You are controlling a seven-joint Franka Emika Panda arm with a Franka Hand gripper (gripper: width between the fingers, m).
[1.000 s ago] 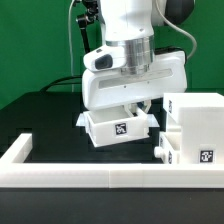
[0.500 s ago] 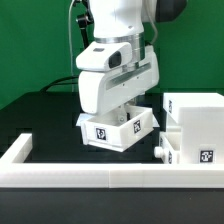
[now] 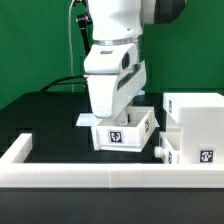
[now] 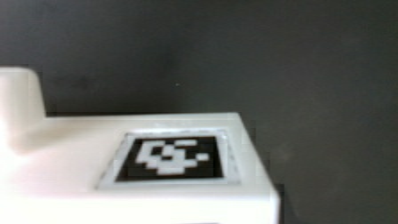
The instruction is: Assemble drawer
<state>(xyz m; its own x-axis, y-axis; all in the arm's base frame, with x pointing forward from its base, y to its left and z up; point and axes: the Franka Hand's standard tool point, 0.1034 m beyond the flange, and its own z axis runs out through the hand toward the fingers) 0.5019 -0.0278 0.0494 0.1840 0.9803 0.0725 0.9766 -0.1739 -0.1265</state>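
Note:
A small white open-top tray (image 3: 125,133) with a square tag on its front is held over the black table at centre. My gripper (image 3: 119,113) reaches down onto its back part; a finger shows below the hand and the tray turns with it. The tall white casing (image 3: 195,115) stands at the exterior view's right, close beside the tray. A tagged lower front with a small knob (image 3: 163,150) shows at the casing's base. The wrist view shows only a white tagged surface (image 4: 173,158) close up, with no fingers in sight.
A long low white rail (image 3: 80,177) runs along the table's near edge, with a raised end at the exterior view's left. A corner of the marker board (image 3: 84,120) shows behind the tray. Cables hang behind the arm.
The hand has turned and shifted toward the exterior view's left, and the tray turned with it. The tray's tagged front now faces the camera more squarely, nearer the casing.

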